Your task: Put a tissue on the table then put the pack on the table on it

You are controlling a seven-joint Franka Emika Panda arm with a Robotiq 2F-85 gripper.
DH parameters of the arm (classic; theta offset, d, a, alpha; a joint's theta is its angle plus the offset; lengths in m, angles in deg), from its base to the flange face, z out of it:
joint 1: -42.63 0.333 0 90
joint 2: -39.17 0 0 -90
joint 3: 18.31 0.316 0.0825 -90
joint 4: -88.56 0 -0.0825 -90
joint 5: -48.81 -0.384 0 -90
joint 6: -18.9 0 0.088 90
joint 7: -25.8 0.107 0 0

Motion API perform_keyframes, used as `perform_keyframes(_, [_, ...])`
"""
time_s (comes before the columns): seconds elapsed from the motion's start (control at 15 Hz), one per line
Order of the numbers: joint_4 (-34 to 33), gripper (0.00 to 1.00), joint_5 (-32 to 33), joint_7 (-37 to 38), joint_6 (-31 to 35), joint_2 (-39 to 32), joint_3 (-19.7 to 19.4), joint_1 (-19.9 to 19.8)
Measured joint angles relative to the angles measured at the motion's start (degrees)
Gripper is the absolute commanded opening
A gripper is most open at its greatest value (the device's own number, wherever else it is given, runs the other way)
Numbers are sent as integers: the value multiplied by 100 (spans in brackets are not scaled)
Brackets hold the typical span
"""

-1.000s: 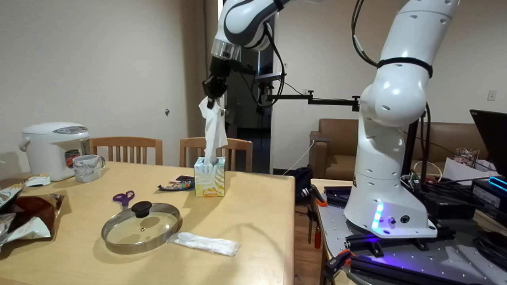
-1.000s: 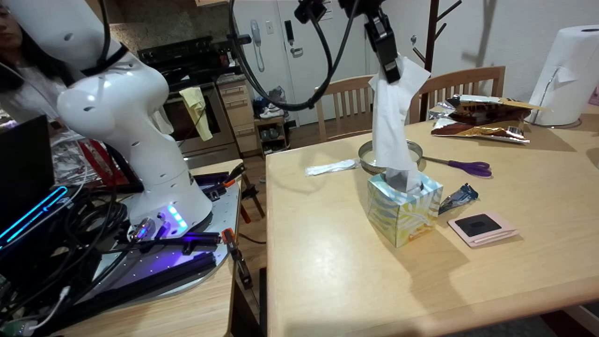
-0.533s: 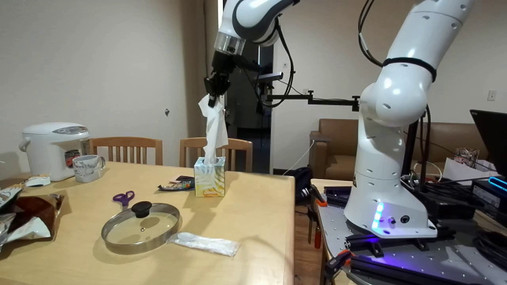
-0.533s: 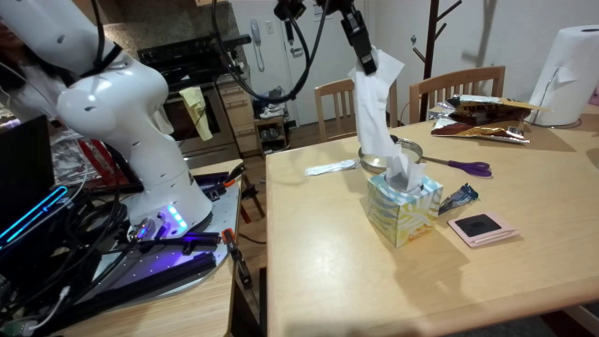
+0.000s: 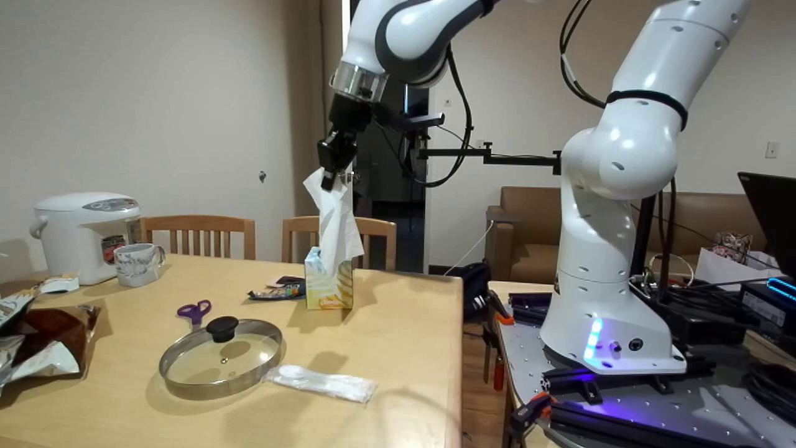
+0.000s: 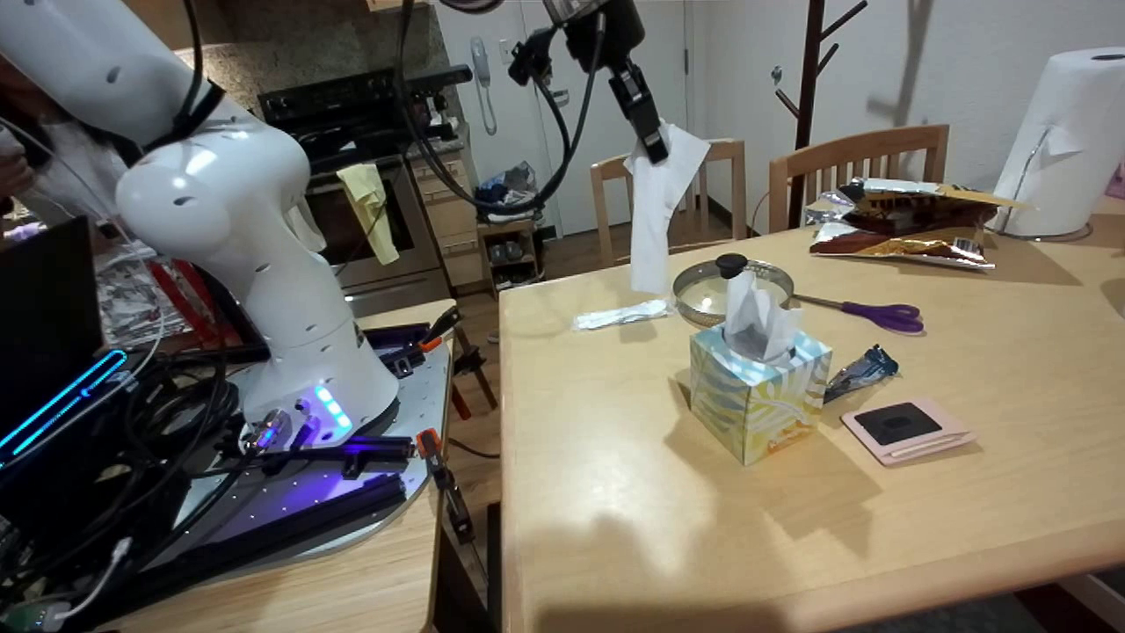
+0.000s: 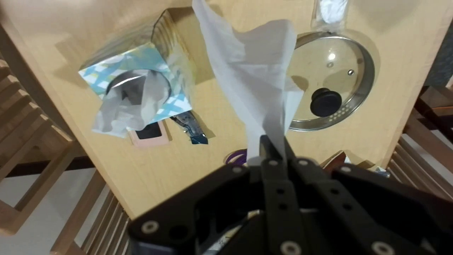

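There are two tissues (image 6: 652,211), one pack (image 5: 326,382), one lid (image 5: 217,362).

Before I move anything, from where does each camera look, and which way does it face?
An exterior view: on the lid side of the table, facing chairs and a sofa; arm, base, hand show.
An exterior view: on the tissue box side, facing a door; arm, base, hand show.
Wrist view: on the arm, looking down past the tissue at table and lid; only the hand shows.
Both exterior views share the table, lid, tissue box and hand, facing roughly opposite ways.
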Motion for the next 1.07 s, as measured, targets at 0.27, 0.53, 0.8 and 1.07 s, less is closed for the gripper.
perform_keyframes(0.27, [361, 0, -261, -27, 1119, -462, -54, 249])
perform_keyframes(0.53, [495, 0, -613, -346, 2177, -1168, -264, 516])
perform_keyframes(0.8, [484, 0, -1334, -1108, 2987, -1809, -646, 1057])
perform_keyframes(1.07, [338, 0, -2727, -2083, 3111, -2140, -830, 1644])
